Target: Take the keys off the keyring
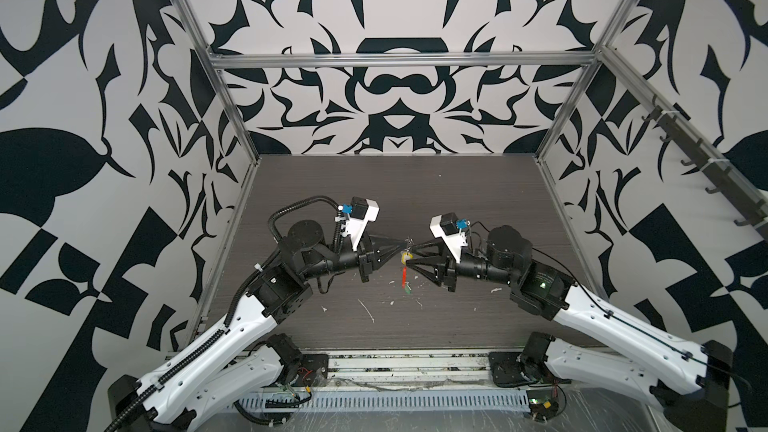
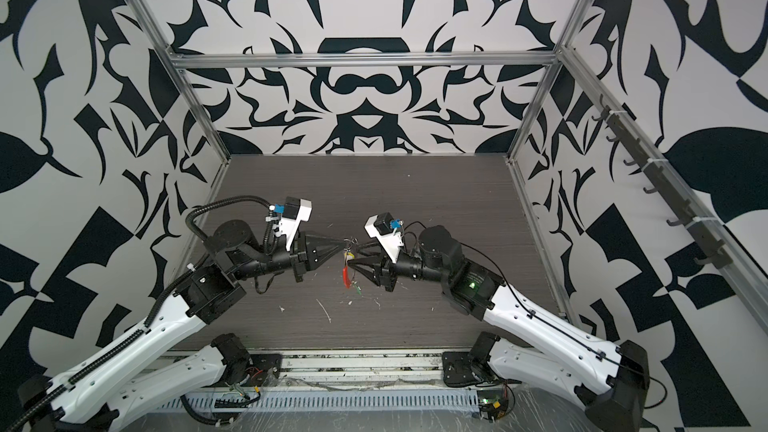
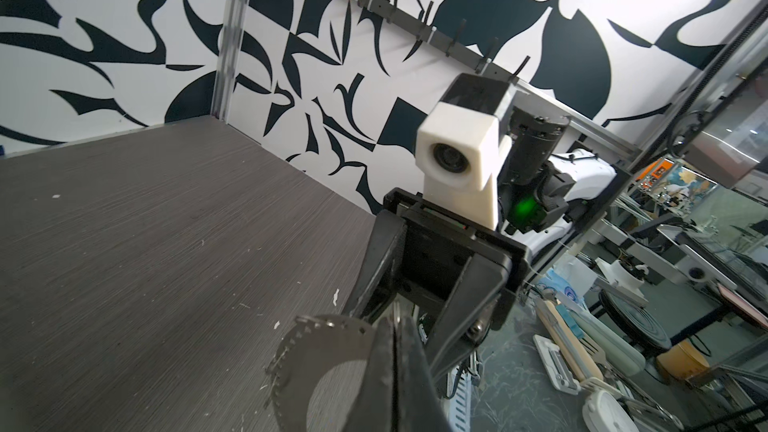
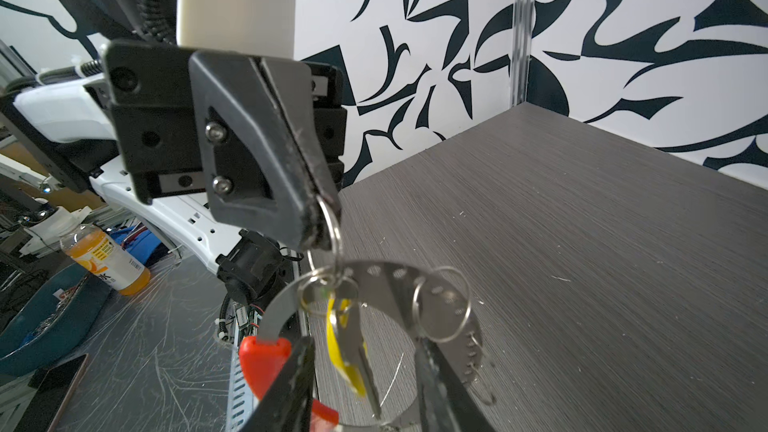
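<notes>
Nothing is off yet. The large silver metal keyring point(image 4: 386, 274) with its red plastic sleeve hangs in the air above the dark woodgrain surface point(image 4: 582, 243), both silvery tagged keys point(image 4: 345, 347) threaded on it. The left end effector point(image 4: 322, 226) is clamped on a small split ring point(image 4: 332, 222) at its top. The right end effector point(image 4: 361, 344) has its jaws apart around the yellow-tagged key, gripping nothing that I can see.

keyring point(image 4: 386, 278) looks like thin brushed silvery metal, punched with holes, red sleeve point(image 4: 264, 357) smooth glossy plastic, key point(image 4: 368, 371) shiny metal, yellow tag point(image 4: 334, 338) slick plastic, split ring point(image 4: 333, 222) polished wire, my left gripper point(image 4: 322, 222) matte black plastic, kinda scuffed, table point(image 4: 582, 243) matte grey woodgrain, scratched
</notes>
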`<state>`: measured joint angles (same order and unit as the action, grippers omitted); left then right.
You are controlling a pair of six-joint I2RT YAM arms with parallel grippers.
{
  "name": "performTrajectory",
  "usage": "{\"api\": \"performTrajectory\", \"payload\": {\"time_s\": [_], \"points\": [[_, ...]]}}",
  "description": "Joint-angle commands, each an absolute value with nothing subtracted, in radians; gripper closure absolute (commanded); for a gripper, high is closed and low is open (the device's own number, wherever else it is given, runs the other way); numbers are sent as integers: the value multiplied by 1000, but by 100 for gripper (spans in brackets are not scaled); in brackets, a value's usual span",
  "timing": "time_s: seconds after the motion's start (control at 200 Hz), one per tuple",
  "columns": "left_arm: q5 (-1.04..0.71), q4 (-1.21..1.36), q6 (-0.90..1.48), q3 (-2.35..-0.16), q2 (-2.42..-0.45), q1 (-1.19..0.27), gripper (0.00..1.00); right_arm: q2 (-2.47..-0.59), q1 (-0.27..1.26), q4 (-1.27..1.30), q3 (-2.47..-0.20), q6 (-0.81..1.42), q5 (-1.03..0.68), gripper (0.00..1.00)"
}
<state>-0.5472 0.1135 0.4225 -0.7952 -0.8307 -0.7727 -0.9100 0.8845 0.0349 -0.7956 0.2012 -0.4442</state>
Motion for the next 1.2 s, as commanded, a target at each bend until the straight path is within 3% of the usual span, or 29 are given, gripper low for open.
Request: {"api": "performTrajectory", "payload": {"time_s": [0.0, 0.53, 0.97, 1.2], "points": [[-630, 160, 419, -797, -810, -775, 100, -884, 901, 75, -801, 182, -453, 58], [-738, 160, 401, -798, -798, -776, 100, -870, 957, 57, -807, 153, -466, 59], [-726, 146, 394, -793, -787, -776, 100, -759, 968, 111, -792, 177, -388, 59], [-719, 150, 399, -792, -780, -775, 100, -827, 967, 199, -819, 239, -487, 69]]}}
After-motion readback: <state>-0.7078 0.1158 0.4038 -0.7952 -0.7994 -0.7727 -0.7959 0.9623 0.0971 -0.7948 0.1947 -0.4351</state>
